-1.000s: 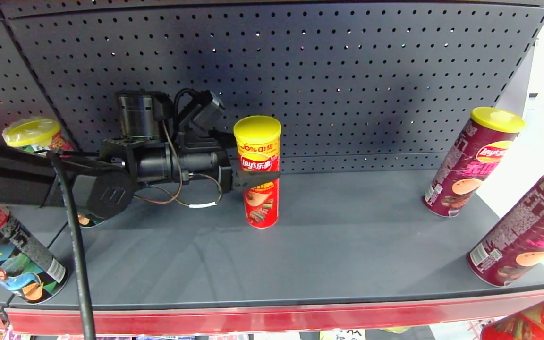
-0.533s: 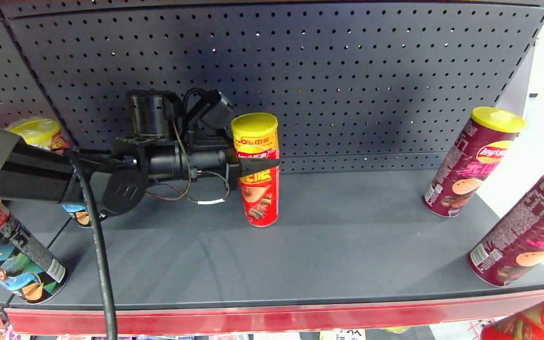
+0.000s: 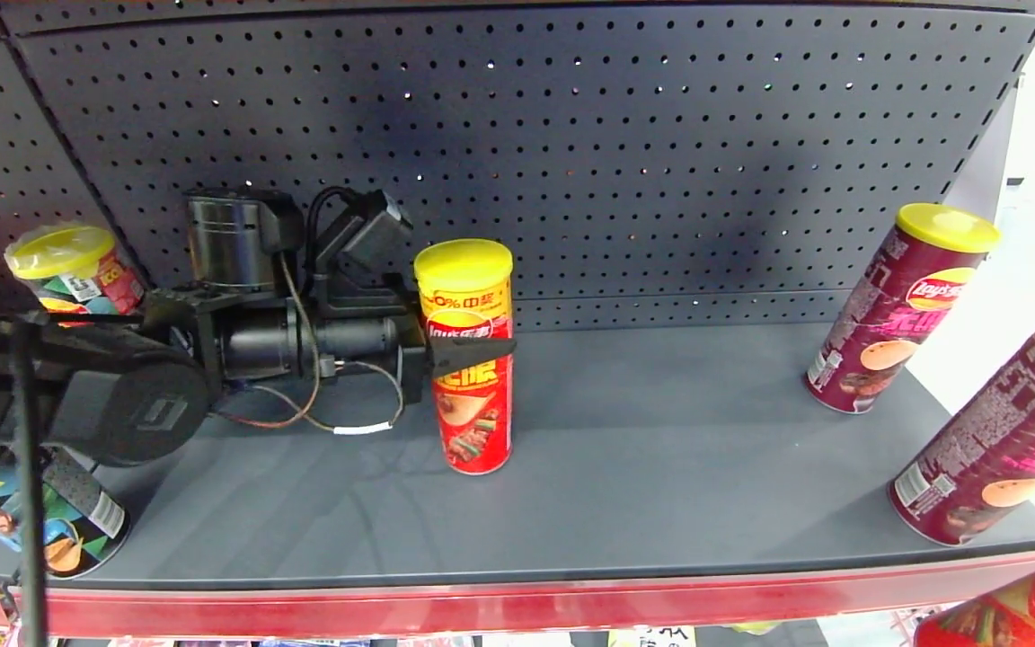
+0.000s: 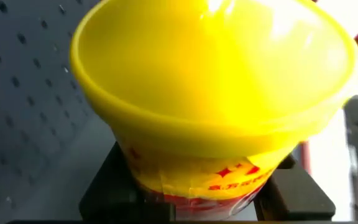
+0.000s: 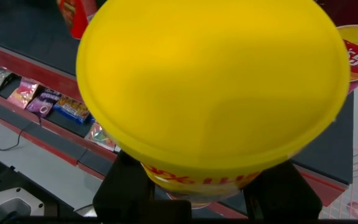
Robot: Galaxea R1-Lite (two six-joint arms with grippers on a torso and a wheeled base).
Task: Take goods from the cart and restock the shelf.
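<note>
Now my left gripper (image 3: 473,344) pinches a red can (image 3: 474,422) upright, centre left, ready to stand on the shelf (image 3: 661,467); my right gripper (image 5: 201,196) clamps a spare can (image 5: 210,87).

Yellow-lidded can (image 5: 210,93) in the right hand's (image 5: 202,194) grip, a row of snack packets (image 5: 50,103) down beneath.

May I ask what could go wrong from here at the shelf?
The left gripper clamps the red can mid-height; if its base is not flat on the shelf at release, it may topple.
The left arm lies close to a neighbouring can; withdrawing could knock it.
The right gripper holds a second red can near the shelf's front edge; raising it could strike that edge.
</note>
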